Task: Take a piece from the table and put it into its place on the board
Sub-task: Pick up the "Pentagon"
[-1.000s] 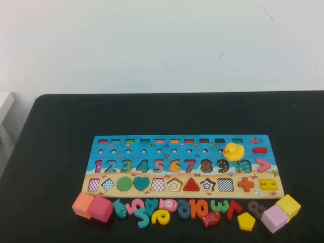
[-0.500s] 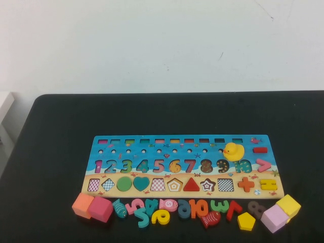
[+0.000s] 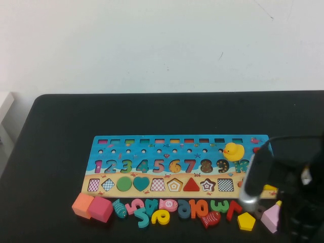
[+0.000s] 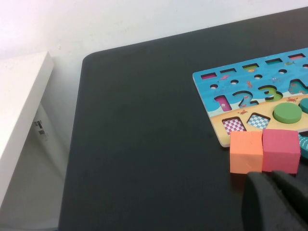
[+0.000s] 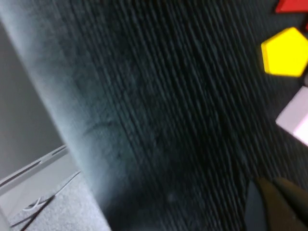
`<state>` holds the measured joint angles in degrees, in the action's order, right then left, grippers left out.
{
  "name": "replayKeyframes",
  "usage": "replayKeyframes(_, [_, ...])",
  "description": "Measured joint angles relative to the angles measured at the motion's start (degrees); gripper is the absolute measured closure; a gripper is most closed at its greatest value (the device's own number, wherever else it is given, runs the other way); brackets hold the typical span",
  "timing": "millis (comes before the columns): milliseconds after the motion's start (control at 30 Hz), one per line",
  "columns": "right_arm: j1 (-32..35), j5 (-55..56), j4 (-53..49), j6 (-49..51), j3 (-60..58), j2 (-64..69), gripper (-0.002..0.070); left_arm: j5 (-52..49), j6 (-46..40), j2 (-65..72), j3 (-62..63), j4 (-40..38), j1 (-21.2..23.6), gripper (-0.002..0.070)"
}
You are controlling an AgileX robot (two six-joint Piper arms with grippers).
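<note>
The piece, a small flat yellow pentagon (image 3: 246, 221) (image 5: 285, 52), lies on the black table (image 3: 61, 131) in front of the board (image 3: 152, 152), towards its right end. The board's pentagon slot (image 3: 174, 185) stands empty. My right arm (image 3: 293, 202) hangs over the board's right end, just right of the piece. In the right wrist view the right gripper (image 5: 275, 204) is shut and empty, well above bare table a short way from the piece. The left gripper (image 4: 278, 202) is shut and empty high above the table, well short of the orange cube (image 4: 246, 151), off the high view.
A row of loose numbers and fish (image 3: 172, 208) lies along the board's front edge. Orange (image 3: 82, 204) and pink (image 3: 102, 209) cubes sit at front left. A lilac cube (image 3: 272, 216) is next to the piece, a yellow duck (image 3: 233, 151) is on the board, and a white shelf (image 4: 24, 106) is beyond the table's left edge.
My right arm has come into the high view from the lower right. It now covers the board's right end and the yellow cube. The pieces have not moved.
</note>
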<state>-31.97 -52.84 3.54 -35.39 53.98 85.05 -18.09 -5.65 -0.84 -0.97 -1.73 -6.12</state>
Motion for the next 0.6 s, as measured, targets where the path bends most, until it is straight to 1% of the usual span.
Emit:
replayKeyframes(133, [-0.1, 4.1, -0.1, 0.4, 0.0, 5.0, 0.0657, 0.0, 0.0, 0.0, 0.0, 0.0, 0.0, 0.0676])
replayKeyframes(333, [-0.1, 9.7, -0.1, 0.4, 0.1, 8.9, 0.0657, 0.0, 0.0, 0.0, 0.0, 0.0, 0.0, 0.0676])
replayKeyframes(600, [-0.1, 11.0, -0.5, 0.4, 1.8, 14.3, 0.0657, 0.0, 0.1, 0.0, 0.0, 0.0, 0.0, 0.0676])
